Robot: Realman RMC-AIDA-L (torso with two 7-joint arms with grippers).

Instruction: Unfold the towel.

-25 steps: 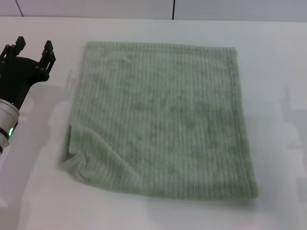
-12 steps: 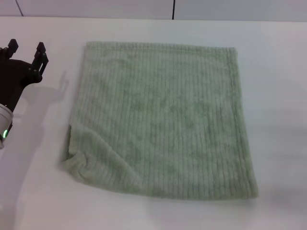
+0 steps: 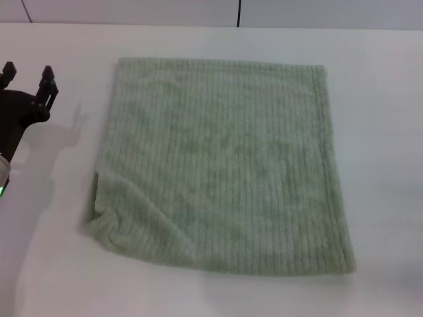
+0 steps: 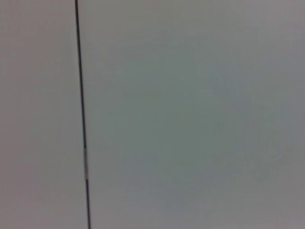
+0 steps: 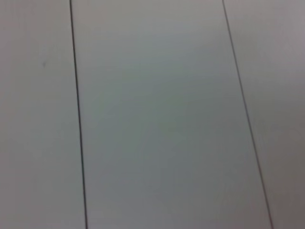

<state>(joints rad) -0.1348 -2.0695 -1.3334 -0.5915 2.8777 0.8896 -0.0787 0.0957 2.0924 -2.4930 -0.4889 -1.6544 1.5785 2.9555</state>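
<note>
Mostly done: towel (image 3: 221, 165) lies spread flat mid-table (image 3: 383, 99), only its 7 o'clock corner is rumpled and turned over. Left gripper (image 3: 28, 78) sits at 9 o'clock, clear of the cloth, jaws released and empty. Right gripper not visible.

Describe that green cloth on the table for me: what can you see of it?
The towel is a pale sage-green terry cloth, roughly square, with fine parallel ribbed stripes and a hemmed edge down its right side. It lies spread flat on the white table, filling the middle of the head view. Its near-left corner is rumpled and turned over on itself, not fully flat. Nothing grips or touches it; the left end effector hangs off to the towel's left, apart from it.
</note>
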